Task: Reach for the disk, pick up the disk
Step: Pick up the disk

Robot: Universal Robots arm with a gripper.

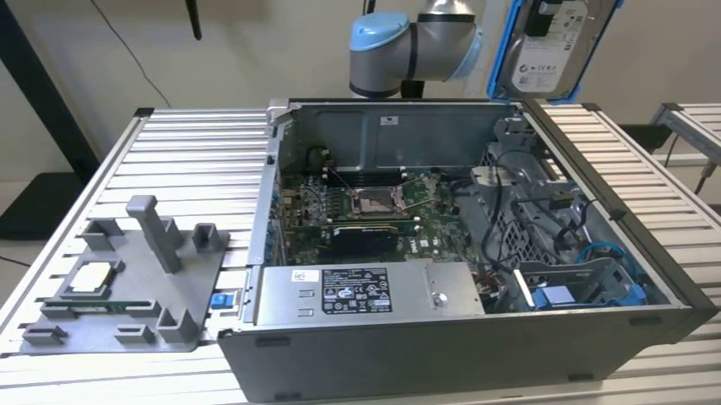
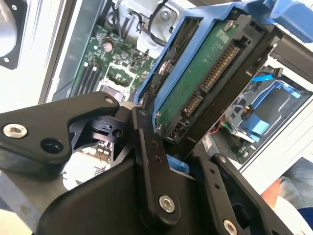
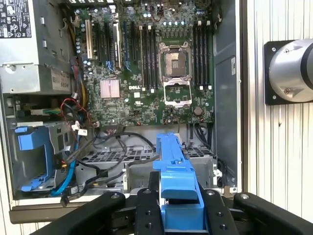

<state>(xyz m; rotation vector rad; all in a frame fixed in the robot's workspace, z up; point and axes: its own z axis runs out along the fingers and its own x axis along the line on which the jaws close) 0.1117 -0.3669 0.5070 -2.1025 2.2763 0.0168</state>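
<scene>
The disk (image 1: 552,61) hangs high above the back right corner of the open computer case (image 1: 451,354), its white label facing the exterior camera and its blue frame around it. My gripper (image 1: 545,17) is shut on it from above. In the second wrist view the disk (image 2: 205,78) shows its green circuit-board underside and connector, clamped between my black fingers (image 2: 146,147). In the first wrist view the disk's blue frame edge (image 3: 173,166) sticks out between the two fingers of the gripper (image 3: 180,208), above the case's interior.
Inside the case lie the motherboard (image 1: 372,202), a silver power supply box with a white sticker (image 1: 360,291) and a blue drive cage (image 1: 586,291) among cables. A grey fixture (image 1: 124,287) holding a small square chip (image 1: 90,277) sits on the slatted table at the exterior view's left.
</scene>
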